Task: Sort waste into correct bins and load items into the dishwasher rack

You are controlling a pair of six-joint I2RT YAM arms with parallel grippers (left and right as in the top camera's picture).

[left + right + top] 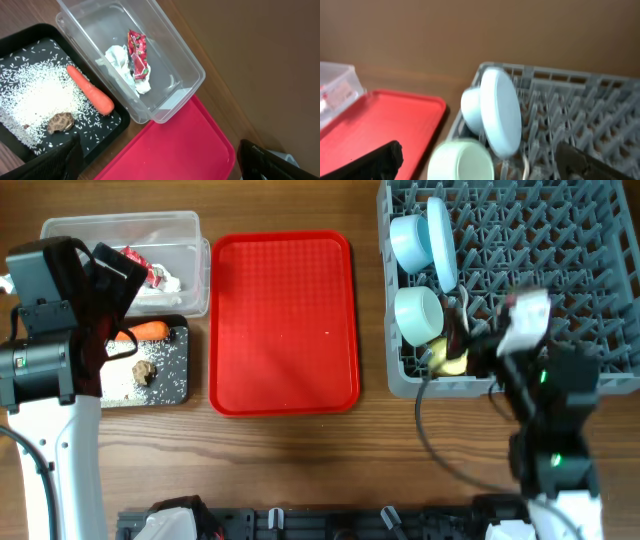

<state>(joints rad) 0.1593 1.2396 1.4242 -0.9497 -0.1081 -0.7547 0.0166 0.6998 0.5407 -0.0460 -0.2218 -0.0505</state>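
The clear tub (120,225) holds the red-and-white wrapper (137,52) and white tissue (122,62). The black tray (172,388) holds the carrot (90,89), the brown lump (60,123) and scattered rice (30,97). The grey rack (560,240) holds the blue plate (500,112), blue bowl (470,107), green bowl (460,161), yellow cup (450,362) and a white spoon handle (525,165). My left gripper (160,167) is open and empty, high over the clear tub's edge. My right gripper (480,165) is open and empty above the rack's front left corner.
The flat red tray (283,320) lies between the bins and the rack, with nothing on it. The right arm (545,400) crosses the rack's front edge. The left arm (50,350) hangs over the black tray's left side.
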